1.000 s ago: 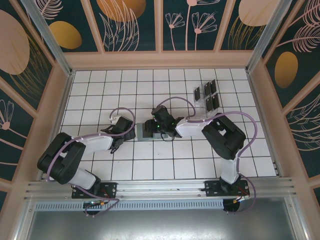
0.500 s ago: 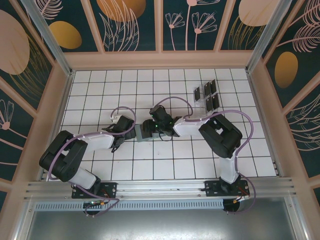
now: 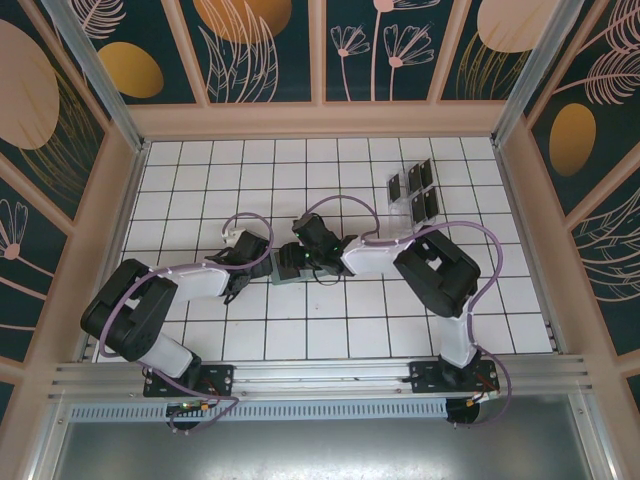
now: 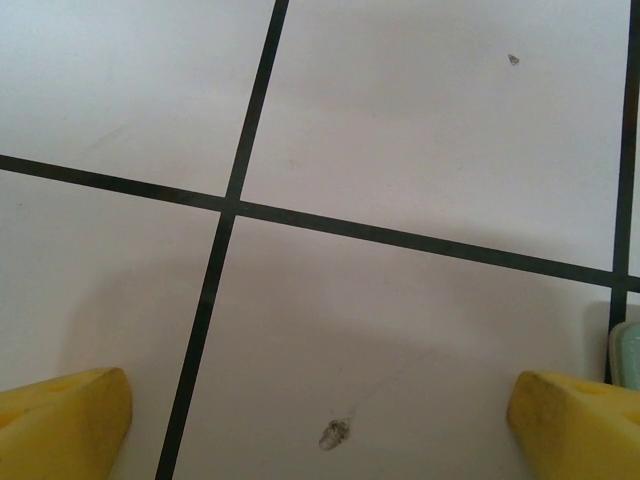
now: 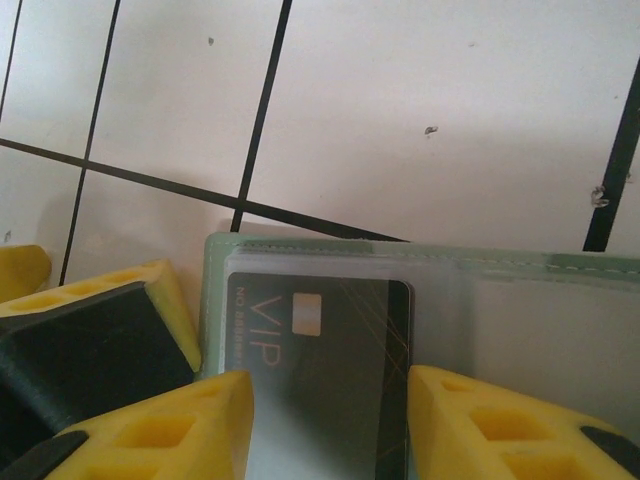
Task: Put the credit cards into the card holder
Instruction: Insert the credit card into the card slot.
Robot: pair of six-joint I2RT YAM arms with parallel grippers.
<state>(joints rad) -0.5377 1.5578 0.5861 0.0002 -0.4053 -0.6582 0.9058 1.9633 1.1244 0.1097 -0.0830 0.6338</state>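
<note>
Right arm (image 3: 380,255): shifted toward 9 o'clock, now over the card holder (image 3: 288,268) mid-table.
Right gripper (image 5: 330,400): part open over the black card (image 5: 320,330), which is part-way into the holder.
Left gripper (image 4: 320,415): spread wide, empty, at the holder's 9 o'clock edge.
Risk: if I push, the unheld holder could skid and the card jam.

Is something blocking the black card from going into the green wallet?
Nothing visible is in the way. The black card already lies on the open wallet, its top edge seemingly under a clear pocket, and the right gripper is part open above it.
</note>
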